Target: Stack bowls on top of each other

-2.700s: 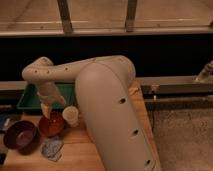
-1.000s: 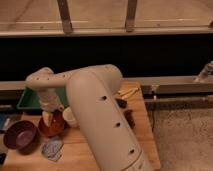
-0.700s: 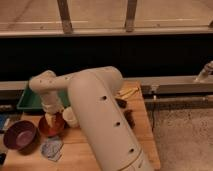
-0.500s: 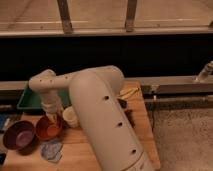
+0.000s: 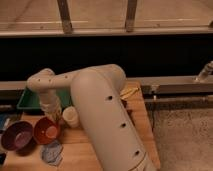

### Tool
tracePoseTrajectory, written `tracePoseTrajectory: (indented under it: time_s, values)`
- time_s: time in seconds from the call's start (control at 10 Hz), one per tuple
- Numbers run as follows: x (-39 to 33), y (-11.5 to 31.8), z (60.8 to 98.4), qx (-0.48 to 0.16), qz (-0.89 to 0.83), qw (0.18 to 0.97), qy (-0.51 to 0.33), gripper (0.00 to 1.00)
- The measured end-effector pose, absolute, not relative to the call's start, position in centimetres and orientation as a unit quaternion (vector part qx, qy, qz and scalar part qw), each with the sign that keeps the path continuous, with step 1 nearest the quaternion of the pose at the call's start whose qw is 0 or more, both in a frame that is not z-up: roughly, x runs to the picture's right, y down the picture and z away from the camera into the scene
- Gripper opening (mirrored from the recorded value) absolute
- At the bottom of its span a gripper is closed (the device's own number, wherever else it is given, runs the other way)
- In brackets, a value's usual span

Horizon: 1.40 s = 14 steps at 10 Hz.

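The orange-red bowl [image 5: 46, 130] is at the table's left, tilted, with its left rim touching the dark purple bowl [image 5: 17, 135] beside it. My gripper [image 5: 55, 119] hangs from the cream arm's wrist at the orange-red bowl's upper right rim and appears shut on that rim. The purple bowl stands upright near the table's left edge. The bulky arm hides the middle of the table.
A small cream cup [image 5: 70, 115] stands just right of the gripper. A green tray [image 5: 26, 98] lies behind the bowls. A grey-blue cloth [image 5: 51, 152] lies in front of them. A yellow object [image 5: 129, 92] lies at the back right of the wooden table [image 5: 137, 120].
The gripper came down onto the orange-red bowl's rim. The bowl has tilted and shifted slightly left toward the purple bowl.
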<state>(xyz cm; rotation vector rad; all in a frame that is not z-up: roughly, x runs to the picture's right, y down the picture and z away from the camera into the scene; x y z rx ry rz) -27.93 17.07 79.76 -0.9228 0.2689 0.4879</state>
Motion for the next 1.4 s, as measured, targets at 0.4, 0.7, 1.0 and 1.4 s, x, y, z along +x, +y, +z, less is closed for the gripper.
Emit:
tracePoseTrajectory:
  time_s: [0.4,0.7,1.0,1.4]
  values:
    - [-28.0,13.4,76.9,-0.434,0.258,0.86,0.081,0.0]
    - [-28.3,9.9,74.2,-0.418,0.254,0.87,0.057,0.0]
    - [-30.8,8.5,72.4,-0.41,0.213,0.886,0.037,0.0]
    - [-35.5,9.0,71.5,-0.432,0.166,0.887,-0.007,0.0]
